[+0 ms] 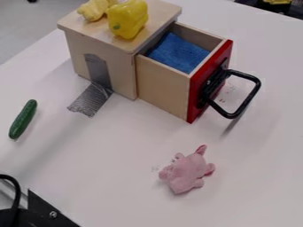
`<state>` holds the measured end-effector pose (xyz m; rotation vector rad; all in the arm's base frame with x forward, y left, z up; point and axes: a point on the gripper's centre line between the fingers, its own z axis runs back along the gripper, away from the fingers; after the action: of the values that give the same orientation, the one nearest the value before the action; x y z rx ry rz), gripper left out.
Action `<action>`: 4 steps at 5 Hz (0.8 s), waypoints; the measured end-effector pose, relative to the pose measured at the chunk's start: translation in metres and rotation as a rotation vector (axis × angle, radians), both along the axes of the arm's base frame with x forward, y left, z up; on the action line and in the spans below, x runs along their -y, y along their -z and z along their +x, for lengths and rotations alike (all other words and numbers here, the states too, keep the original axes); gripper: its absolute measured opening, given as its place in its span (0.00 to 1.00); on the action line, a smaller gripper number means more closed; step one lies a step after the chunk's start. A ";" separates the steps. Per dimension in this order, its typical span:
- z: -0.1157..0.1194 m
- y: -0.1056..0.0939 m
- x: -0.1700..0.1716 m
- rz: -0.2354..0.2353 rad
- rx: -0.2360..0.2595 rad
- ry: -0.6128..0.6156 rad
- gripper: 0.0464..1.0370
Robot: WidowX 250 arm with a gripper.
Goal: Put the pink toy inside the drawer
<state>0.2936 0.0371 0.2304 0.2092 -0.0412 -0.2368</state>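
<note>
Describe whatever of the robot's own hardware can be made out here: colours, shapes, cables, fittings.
In the lower left corner sits a flat black angular plate with a small silvery screw set in it. A thick, smooth black cable curves beside it. Whether these parts belong to the arm itself or to some other fixture, I cannot tell.

A smooth white tabletop (266, 150) with soft grey shadows lies under diffuse light, a plain light-grey floor (26, 33) showing past its edge at upper left, and an unclear black shape (291, 11) past its edge at upper right.
</note>
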 end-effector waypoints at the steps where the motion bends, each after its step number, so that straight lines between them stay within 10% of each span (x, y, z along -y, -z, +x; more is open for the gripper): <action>1: -0.023 0.012 0.031 -0.062 0.002 0.057 0.96; 2: -0.055 0.052 0.043 -0.100 -0.074 0.086 0.96; 4: -0.086 0.132 0.064 -0.112 -0.075 0.263 0.96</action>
<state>0.2076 -0.0269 0.0986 0.0826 -0.0074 -0.5026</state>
